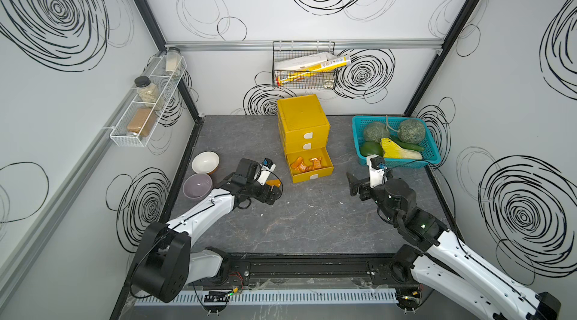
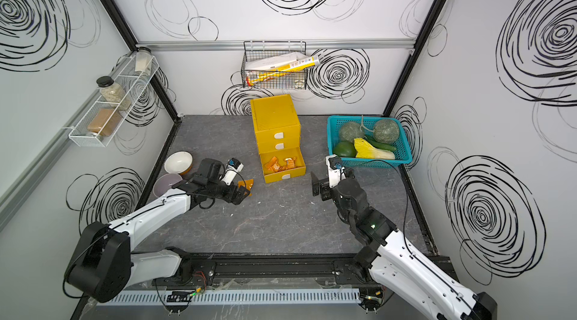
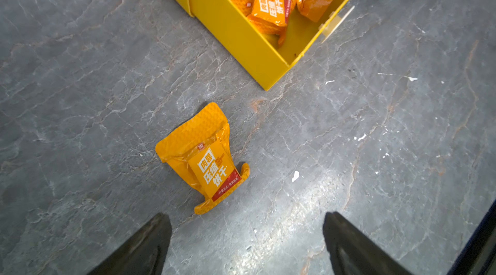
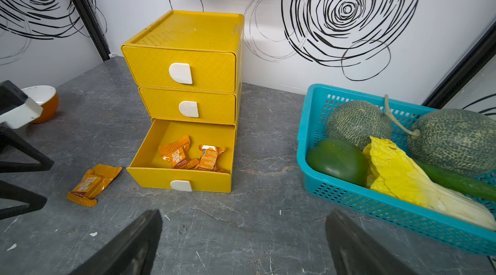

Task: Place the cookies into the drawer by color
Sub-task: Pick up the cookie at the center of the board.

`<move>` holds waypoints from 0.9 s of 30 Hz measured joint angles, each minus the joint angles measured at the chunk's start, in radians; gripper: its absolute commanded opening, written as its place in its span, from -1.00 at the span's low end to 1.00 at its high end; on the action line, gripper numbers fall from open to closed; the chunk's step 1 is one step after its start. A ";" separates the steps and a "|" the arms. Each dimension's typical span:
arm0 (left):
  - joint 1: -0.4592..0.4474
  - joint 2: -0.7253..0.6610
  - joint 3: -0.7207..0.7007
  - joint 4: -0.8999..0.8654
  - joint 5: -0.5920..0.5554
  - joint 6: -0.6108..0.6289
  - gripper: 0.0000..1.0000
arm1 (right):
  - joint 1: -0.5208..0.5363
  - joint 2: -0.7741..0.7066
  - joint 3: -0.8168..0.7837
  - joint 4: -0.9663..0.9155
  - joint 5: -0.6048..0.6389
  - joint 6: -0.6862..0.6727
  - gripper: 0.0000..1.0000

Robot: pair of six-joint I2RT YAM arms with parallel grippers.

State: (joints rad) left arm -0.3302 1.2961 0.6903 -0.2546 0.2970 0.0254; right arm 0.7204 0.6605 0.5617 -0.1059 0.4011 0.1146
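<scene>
Orange packet [image 1: 274, 182] lies at eight o'clock from the open bottom drawer [image 1: 301, 177], ahead of the left gripper [image 3: 245, 214], jaws wide and empty, apparently poised to collect it.

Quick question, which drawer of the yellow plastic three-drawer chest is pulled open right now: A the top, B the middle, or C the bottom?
C: the bottom drawer stands pulled out with orange foil packets inside, while the top drawer and middle drawer are shut.
</scene>
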 measured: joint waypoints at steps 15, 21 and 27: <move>-0.028 0.234 0.125 0.009 -0.088 -0.117 0.76 | 0.000 -0.008 0.000 0.000 0.022 -0.011 1.00; -0.039 0.319 0.160 0.006 -0.119 -0.138 0.67 | 0.000 -0.020 0.000 0.001 0.027 -0.011 1.00; -0.041 0.357 0.160 0.003 -0.142 -0.150 0.53 | 0.000 -0.019 0.000 0.000 0.027 -0.011 1.00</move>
State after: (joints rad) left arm -0.3714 1.6535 0.8501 -0.2512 0.1547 -0.1249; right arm 0.7204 0.6415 0.5613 -0.1055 0.4286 0.1036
